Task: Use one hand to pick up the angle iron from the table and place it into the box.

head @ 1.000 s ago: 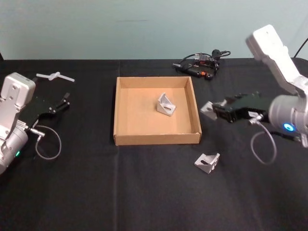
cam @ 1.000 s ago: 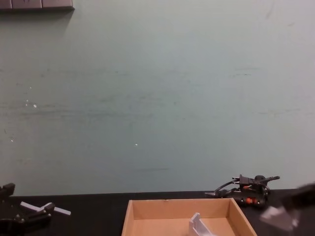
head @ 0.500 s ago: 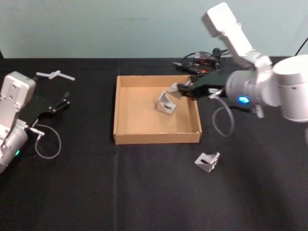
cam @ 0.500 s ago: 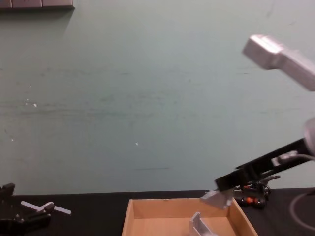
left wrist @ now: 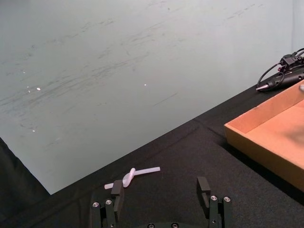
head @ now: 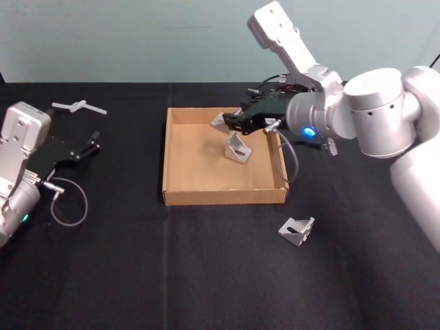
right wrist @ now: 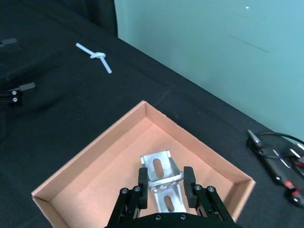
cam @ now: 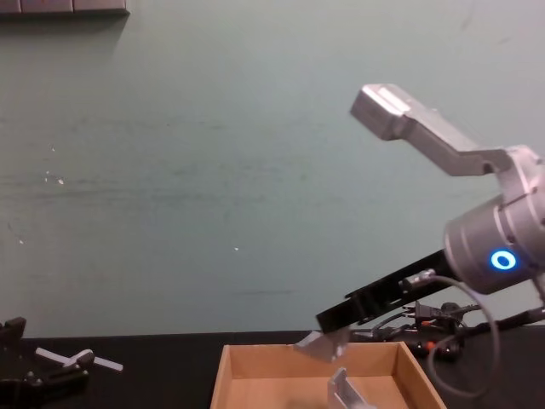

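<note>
**Bracket held over the box, with another right below it**

The angle iron (head: pixel 219 122) hangs in the air over the far half of the box (head: pixel 225 198), pinched between the two black fingers of the right gripper (head: pixel 227 123). The wrist view shows the fingers tight against its sides. Directly beneath it a second angle iron (head: pixel 238 148) lies on the box floor, toward the far right corner.

If the fingers part from here, I'd expect the held piece to land on the one below. It could then bounce or skid toward the low right wall. Going lower first could instead drive the fingertips into that resting piece.

A third angle iron (head: pixel 297 232) sits on the tabletop (head: pixel 137 275), just outside the box's near right corner. The left gripper (head: pixel 88 146) is parked near the left edge with its fingers spread wide and nothing between them.

How high the held piece sits above the cardboard is hard to judge. The chest view cuts off the box floor.
</note>
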You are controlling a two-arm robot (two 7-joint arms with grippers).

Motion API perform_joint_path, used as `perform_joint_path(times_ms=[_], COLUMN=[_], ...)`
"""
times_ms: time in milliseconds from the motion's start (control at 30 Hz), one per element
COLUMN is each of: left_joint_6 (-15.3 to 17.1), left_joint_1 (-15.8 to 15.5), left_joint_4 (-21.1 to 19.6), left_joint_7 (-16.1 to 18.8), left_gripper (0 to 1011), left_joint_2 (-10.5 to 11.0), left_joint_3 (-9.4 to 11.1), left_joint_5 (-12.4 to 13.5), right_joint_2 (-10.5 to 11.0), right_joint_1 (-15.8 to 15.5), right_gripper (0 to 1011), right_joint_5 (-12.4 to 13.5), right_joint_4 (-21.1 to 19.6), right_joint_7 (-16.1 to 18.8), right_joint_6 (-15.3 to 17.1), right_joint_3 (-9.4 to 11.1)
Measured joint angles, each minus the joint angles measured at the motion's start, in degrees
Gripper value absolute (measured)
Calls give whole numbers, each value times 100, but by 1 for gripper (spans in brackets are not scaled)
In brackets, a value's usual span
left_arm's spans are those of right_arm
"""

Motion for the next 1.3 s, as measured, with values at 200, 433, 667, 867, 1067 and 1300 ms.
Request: perform_joint_path(times_ms=[200, 433, 667, 867, 1067, 1300], left_joint_6=[0, 0, 0, 0, 0, 0], left_joint_1=[0, 0, 0, 0, 0, 0], left_joint_4=[0, 0, 0, 0, 0, 0], left_joint_7=[0, 0, 0, 0, 0, 0], left_gripper=[1005, 1005, 1005, 1005, 1005, 1005], left_joint_2=[0, 0, 0, 0, 0, 0], left_joint_3=[0, 0, 0, 0, 0, 0], left_joint_5=[0, 0, 0, 0, 0, 0], right_joint_2=[-147, -169, -166, -164, -161, -161], right_joint_1=[83, 96, 96, 94, 92, 90], right_gripper=[446, 446, 534, 742, 921, 1002], right_joint_5=[-51, -89, -84, -79, -73, -68], right_joint_4=[204, 251, 243, 239, 235, 230], right_joint_7=[57, 92, 88, 88, 80, 77], right_joint_6=[-67, -88, -86, -84, -81, -77], right_joint_3=[-130, -193, -179, -171, -166, -161])
